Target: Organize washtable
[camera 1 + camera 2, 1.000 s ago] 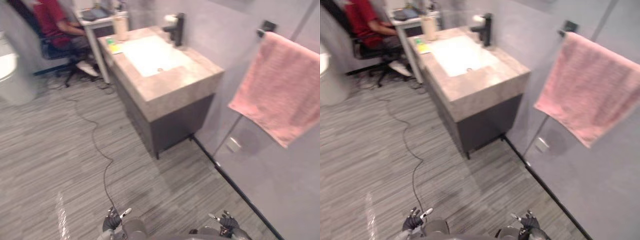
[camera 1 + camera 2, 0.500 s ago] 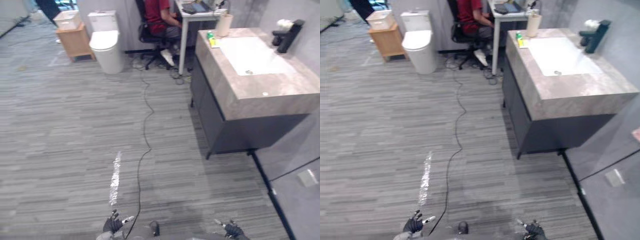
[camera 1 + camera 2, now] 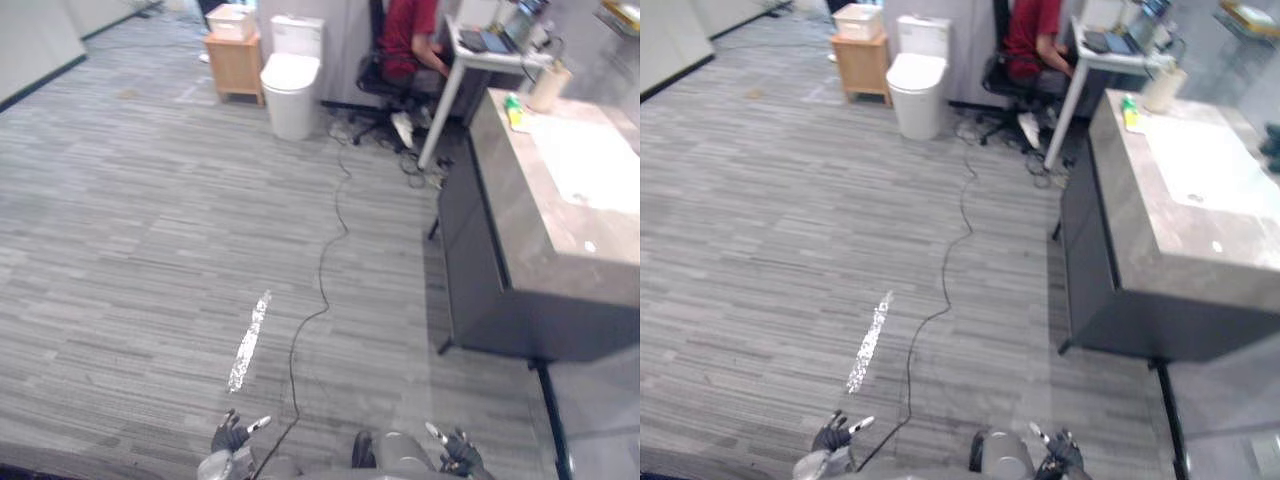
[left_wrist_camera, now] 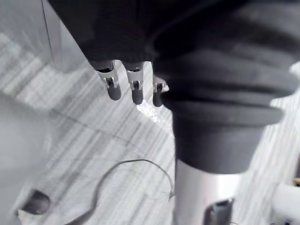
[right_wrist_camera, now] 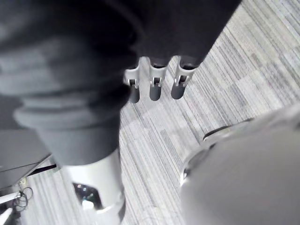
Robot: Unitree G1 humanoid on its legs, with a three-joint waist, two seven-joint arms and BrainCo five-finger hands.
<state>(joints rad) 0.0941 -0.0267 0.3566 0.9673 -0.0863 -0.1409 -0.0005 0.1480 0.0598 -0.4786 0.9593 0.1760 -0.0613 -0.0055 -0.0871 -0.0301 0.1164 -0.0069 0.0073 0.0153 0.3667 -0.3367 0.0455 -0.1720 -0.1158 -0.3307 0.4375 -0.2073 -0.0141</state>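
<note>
The washtable (image 3: 535, 235), a grey stone top on a dark cabinet, stands at the right with a white sink basin (image 3: 592, 162) set in it. At its far end are a beige cup (image 3: 546, 88) and a small green bottle (image 3: 513, 102). My left hand (image 3: 232, 436) and right hand (image 3: 458, 455) hang low at the near edge, well short of the washtable, both open and empty. In the wrist views the left hand's fingers (image 4: 124, 89) and the right hand's fingers (image 5: 152, 89) hang relaxed over the striped floor.
A white toilet (image 3: 290, 75) and a small wooden cabinet (image 3: 233, 60) stand at the far wall. A person in red (image 3: 405, 40) sits at a white desk (image 3: 490, 55) next to the washtable. A white streak (image 3: 248, 340) marks the wide grey floor.
The camera has swung left: the washtable now sits at the right edge and the pink towel has left the picture. Both hands stay low and open.
</note>
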